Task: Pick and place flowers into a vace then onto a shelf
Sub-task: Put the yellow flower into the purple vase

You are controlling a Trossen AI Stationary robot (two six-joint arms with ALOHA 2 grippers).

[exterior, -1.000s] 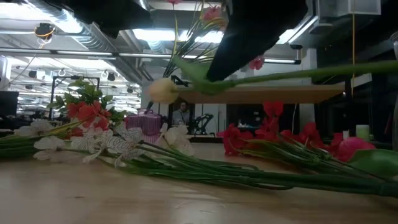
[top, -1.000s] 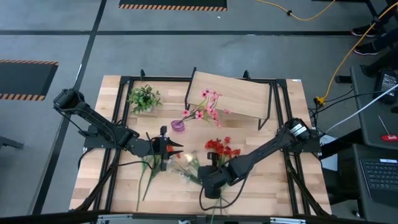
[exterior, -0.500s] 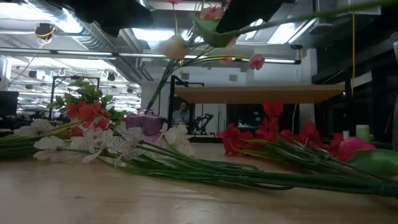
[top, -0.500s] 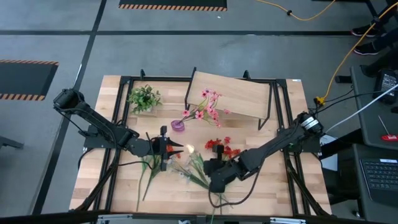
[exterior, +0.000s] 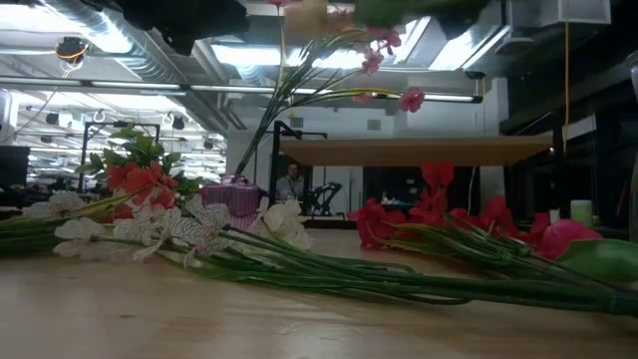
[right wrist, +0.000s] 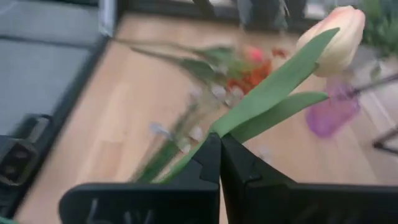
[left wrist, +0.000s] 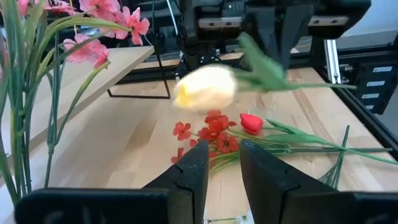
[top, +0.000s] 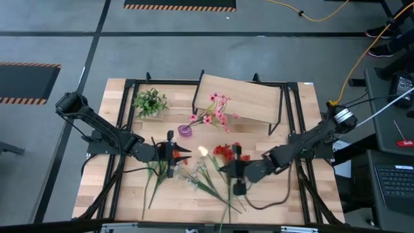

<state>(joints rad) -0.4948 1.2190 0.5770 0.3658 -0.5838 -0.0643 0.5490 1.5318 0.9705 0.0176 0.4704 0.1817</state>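
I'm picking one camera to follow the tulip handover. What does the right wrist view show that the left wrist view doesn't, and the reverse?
Only the right wrist view shows the small purple glass vase.

Only the left wrist view shows the left gripper with its fingers slightly apart, the pink flower spray and the raised light-wood shelf.

Both show the pale yellow tulip, the red flowers and the light-wood tabletop.

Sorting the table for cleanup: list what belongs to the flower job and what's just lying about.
Job:
- yellow tulip in the right gripper
- loose flowers
- purple vase
- shelf

Lying about:
- leafy green plant
- yellow cable
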